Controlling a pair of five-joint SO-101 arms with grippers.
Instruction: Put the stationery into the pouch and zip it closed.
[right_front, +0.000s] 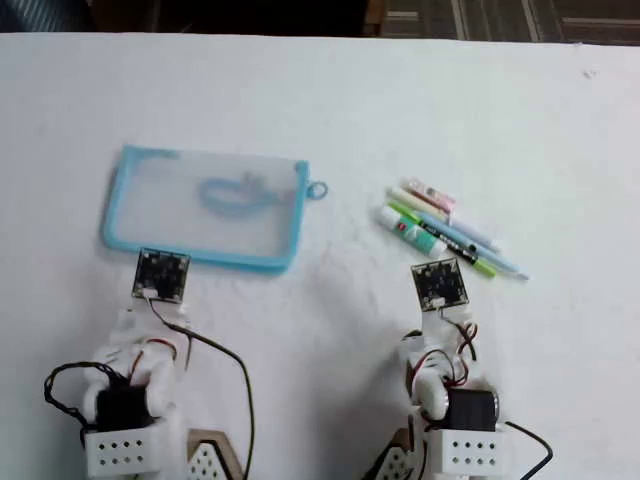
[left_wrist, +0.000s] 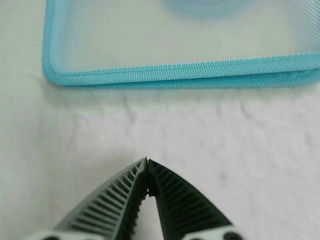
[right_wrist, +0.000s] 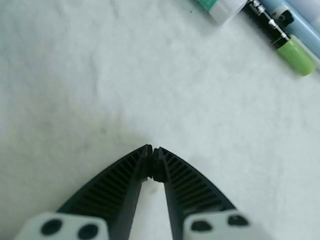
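A translucent pouch (right_front: 205, 206) with light-blue trim lies flat on the white table, its zip ring at the right end; something blue and looped shows through it. Its blue edge (left_wrist: 190, 75) lies just beyond my left gripper (left_wrist: 147, 162), which is shut and holds nothing. The stationery (right_front: 446, 228), several pens with a glue stick and a small pink eraser, lies in a bunch to the right. My right gripper (right_wrist: 151, 150) is shut with nothing in it, a short way short of the glue stick's end (right_wrist: 220, 7) and a green-capped pen (right_wrist: 295, 54).
Both arms sit at the near table edge, the left arm (right_front: 135, 380) below the pouch and the right arm (right_front: 445, 370) below the stationery. White cloth covers the table (right_front: 330, 100). A dark floor lies beyond the far edge.
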